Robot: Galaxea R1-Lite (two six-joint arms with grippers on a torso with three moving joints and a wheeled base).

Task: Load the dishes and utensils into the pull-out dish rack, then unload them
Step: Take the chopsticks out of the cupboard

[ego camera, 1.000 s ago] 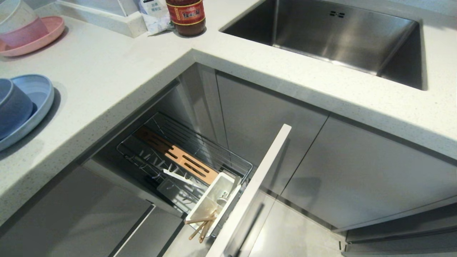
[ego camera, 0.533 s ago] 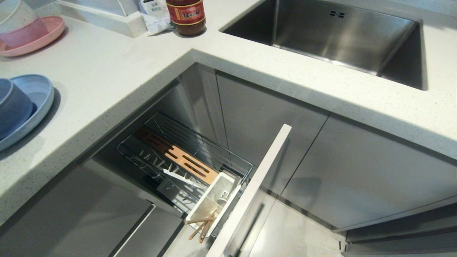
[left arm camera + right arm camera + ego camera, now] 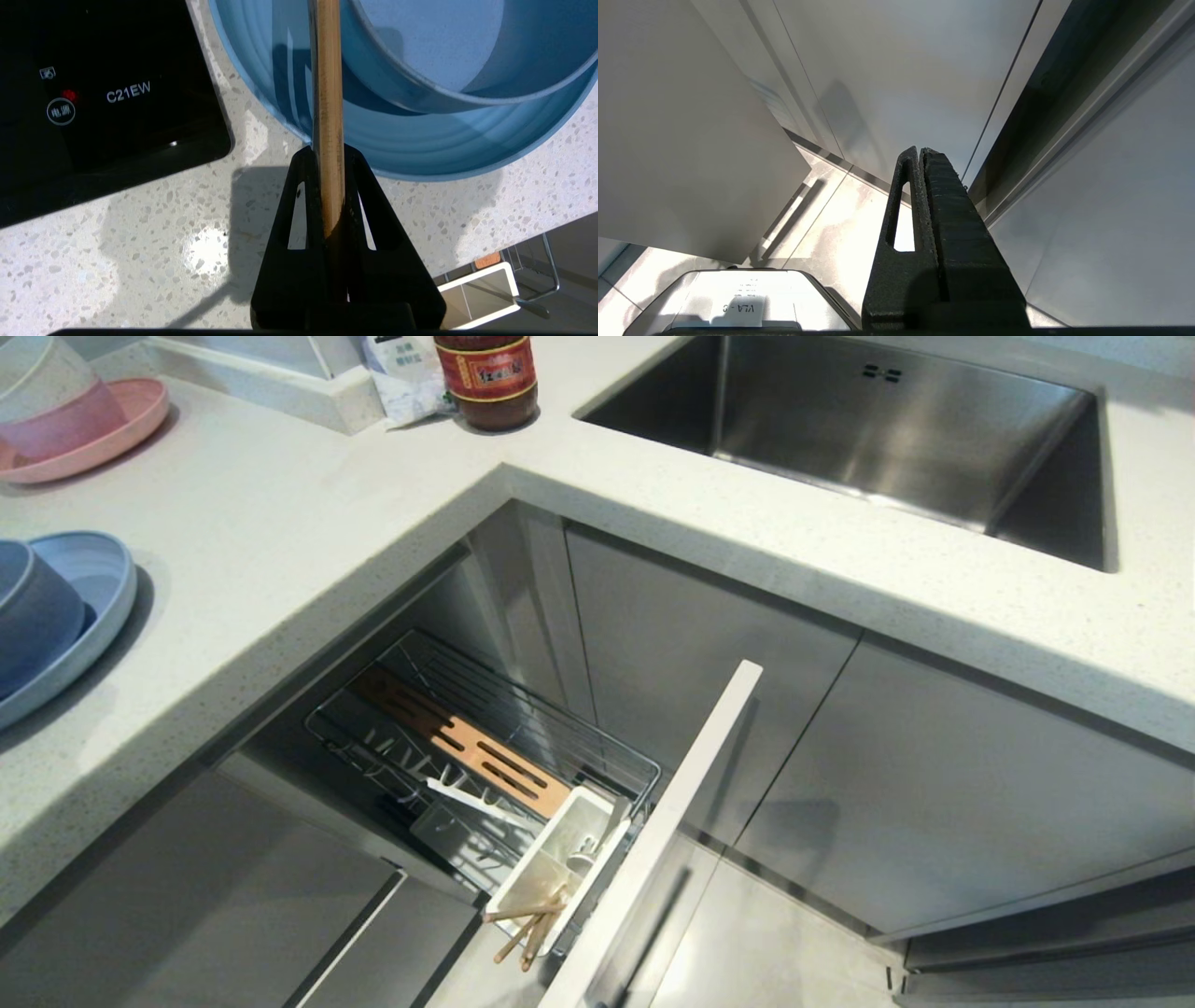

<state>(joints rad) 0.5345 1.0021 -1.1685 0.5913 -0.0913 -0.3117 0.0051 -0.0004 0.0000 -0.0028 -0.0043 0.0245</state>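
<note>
Chopstick [image 3: 328,116] (one) between left fingers [image 3: 303,205]

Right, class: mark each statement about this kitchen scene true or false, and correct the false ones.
1. The left gripper is shut on a light-brown wooden chopstick. True.
2. The small light-blue round bowl sits in the chrome wire pull-out dish rack. False: it rests on the wide light-blue round plate on the speckled white countertop.
3. More wooden chopsticks stick out of the white utensil box. True.
4. The right gripper holds a silver fork. False: it is shut on nothing, down by the grey cabinet fronts.
5. The steel sink is full of dishes. False: no dishes show in it.
</note>
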